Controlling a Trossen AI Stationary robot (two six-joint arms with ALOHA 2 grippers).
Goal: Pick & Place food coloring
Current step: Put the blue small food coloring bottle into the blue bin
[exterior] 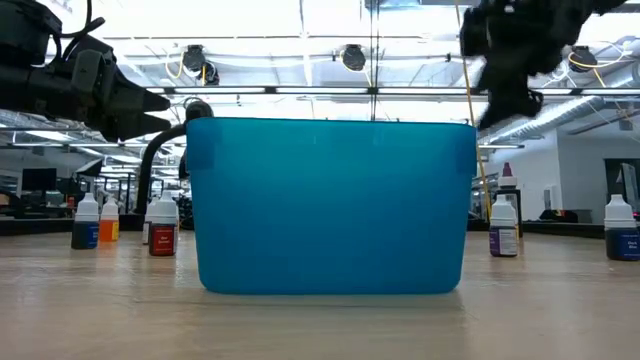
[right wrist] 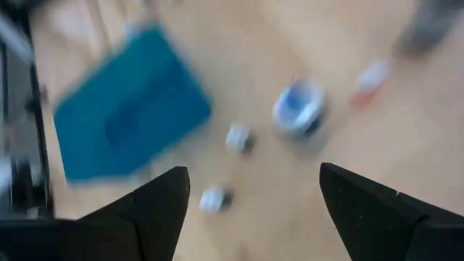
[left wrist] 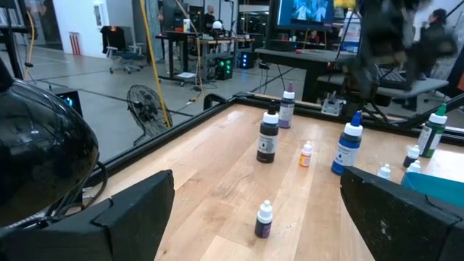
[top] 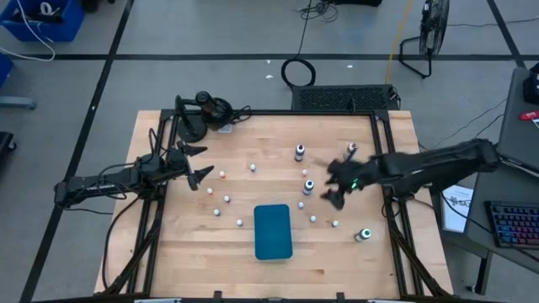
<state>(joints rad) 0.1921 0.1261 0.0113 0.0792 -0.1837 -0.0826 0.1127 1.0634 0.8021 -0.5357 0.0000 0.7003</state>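
Tiny white-capped food coloring bottles [top: 253, 167] scattered across wooden table [top: 168, 252], none in teal rectangular tray [top: 273, 231] at near centre. Right gripper [top: 337, 188], fingers apart, empty, hovers over right-side bottles, likely selecting. Left gripper [top: 195, 164] spread, empty, at left edge.

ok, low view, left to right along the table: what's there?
dark bottle → orange bottle → red bottle → teal tray → purple bottle → blue bottle

Even overhead light, soft shadows on bench [top: 354, 261]. Low view: ceiling glare. Right wrist view heavily motion-blurred.
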